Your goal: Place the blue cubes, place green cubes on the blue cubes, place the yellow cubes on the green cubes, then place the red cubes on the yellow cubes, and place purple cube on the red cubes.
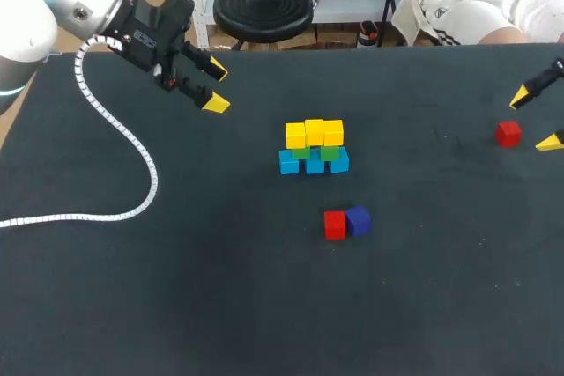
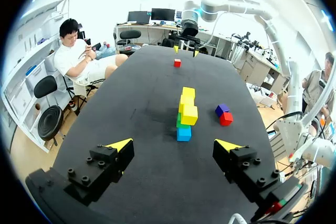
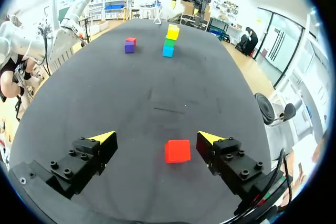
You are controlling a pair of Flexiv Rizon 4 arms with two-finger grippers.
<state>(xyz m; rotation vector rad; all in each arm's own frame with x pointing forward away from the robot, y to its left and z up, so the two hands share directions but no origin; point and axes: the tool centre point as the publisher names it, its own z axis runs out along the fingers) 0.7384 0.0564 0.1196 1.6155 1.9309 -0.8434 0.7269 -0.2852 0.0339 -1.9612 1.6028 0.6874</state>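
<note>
At the table's middle stands a stack: a row of blue cubes [image 1: 314, 163] at the base, green cubes [image 1: 328, 152] on them and yellow cubes [image 1: 314, 133] on top. A red cube [image 1: 334, 224] and a purple cube [image 1: 358, 220] lie touching in front of it. Another red cube [image 1: 508, 134] lies at the far right, just ahead of the open fingers of my right gripper [image 3: 157, 138], untouched [image 3: 177, 151]. My left gripper [image 1: 214, 87] hangs open and empty at the back left, with the stack [image 2: 185, 114] well ahead of it.
A white coiled cable [image 1: 123, 165] from my left arm trails across the left part of the black table [image 1: 176, 305].
</note>
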